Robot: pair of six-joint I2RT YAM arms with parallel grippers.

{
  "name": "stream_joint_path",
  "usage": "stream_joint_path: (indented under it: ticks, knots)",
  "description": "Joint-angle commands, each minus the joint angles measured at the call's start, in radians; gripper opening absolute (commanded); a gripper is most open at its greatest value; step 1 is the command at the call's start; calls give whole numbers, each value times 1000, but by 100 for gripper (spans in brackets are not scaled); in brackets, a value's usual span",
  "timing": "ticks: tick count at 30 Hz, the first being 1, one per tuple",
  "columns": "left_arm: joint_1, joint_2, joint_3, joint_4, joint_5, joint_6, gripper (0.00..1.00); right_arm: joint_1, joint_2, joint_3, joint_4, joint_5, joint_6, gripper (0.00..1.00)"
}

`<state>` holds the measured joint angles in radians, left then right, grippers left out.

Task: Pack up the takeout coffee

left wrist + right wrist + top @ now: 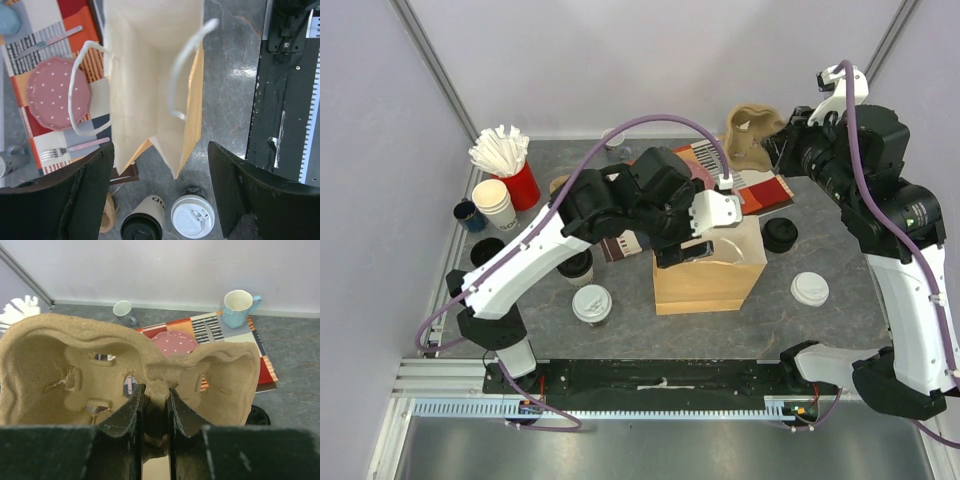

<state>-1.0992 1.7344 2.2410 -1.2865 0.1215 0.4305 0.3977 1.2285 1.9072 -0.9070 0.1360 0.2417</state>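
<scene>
From above, the left gripper [692,250] hangs over the open paper bag [720,285] and its fingers are in sight. The left wrist view shows them spread wide with nothing between. Both takeout cups stand near the bag's left side: the black cup with white lid [592,303] and the cream cup with black lid [142,224], half covered overhead. The right wrist view shows the right gripper [155,407] pinched on the centre ridge of the pulp carrier [75,365].

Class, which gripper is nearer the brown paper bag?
Left. The left gripper hangs open just above the paper bag; the right gripper is off at the far right, shut on the cup carrier.
</scene>
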Motion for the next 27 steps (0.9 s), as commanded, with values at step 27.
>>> stream_joint_path:
  ticks: [27]
  knots:
    - [271, -12, -383, 409, 227, -101, 69, 10, -244, -390, 8, -443, 232, 0]
